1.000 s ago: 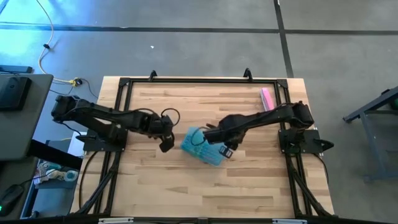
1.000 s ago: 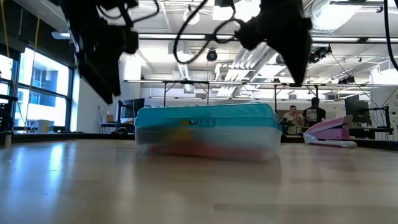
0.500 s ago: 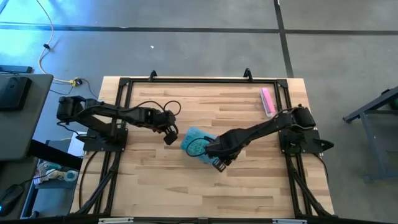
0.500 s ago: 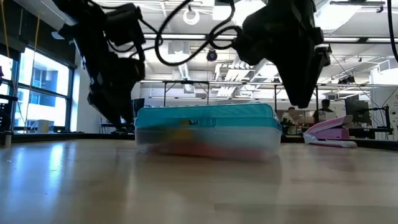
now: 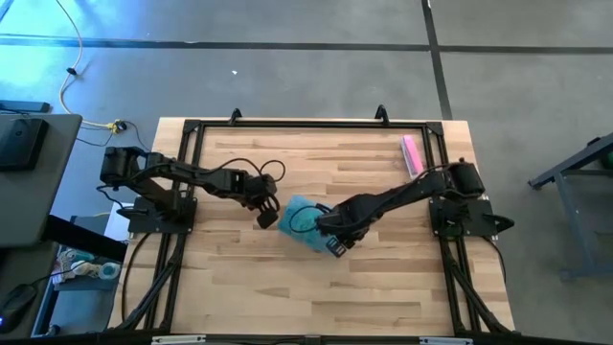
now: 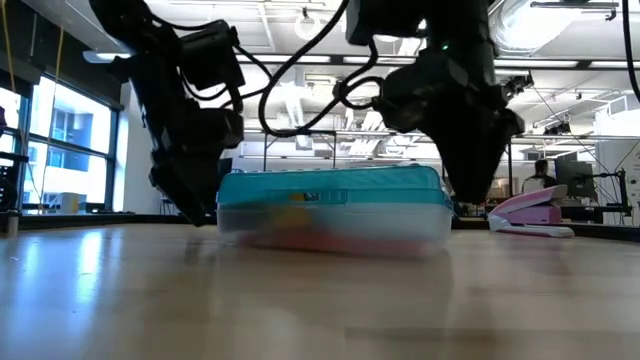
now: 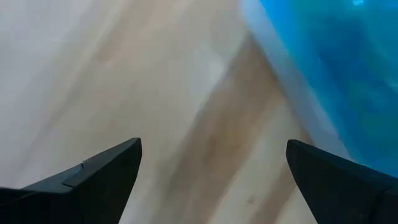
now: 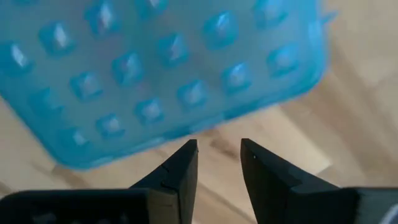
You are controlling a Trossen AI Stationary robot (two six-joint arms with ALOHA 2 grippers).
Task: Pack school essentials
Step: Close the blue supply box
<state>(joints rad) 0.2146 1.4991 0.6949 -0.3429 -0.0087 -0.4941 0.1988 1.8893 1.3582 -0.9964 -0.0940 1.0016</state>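
Observation:
A clear plastic case with a teal dimpled lid (image 5: 303, 221) lies flat on the table's middle (image 6: 330, 205). Through its clear wall only blurred yellow and red shapes (image 6: 300, 225) show; no stationery can be made out. My left gripper (image 5: 265, 219) hangs low at the case's left end (image 6: 200, 205), fingers wide open (image 7: 212, 155), with the case's edge (image 7: 323, 68) ahead of it. My right gripper (image 5: 335, 246) is at the case's near right corner (image 6: 468, 195). Its fingers stand a narrow gap apart (image 8: 217, 149), just off the lid's edge (image 8: 186, 81).
A pink bar-shaped thing (image 5: 412, 153) lies near the table's far right corner (image 6: 530, 215). Bare wood lies in front of the case and on the table's left half. The black frame rails (image 5: 182, 172) run along both sides.
My left gripper has moved down and a little right, ending beside the case's left end. My right gripper has moved from above the lid toward the near edge and dropped to the case's near right corner. The case has stayed in place.

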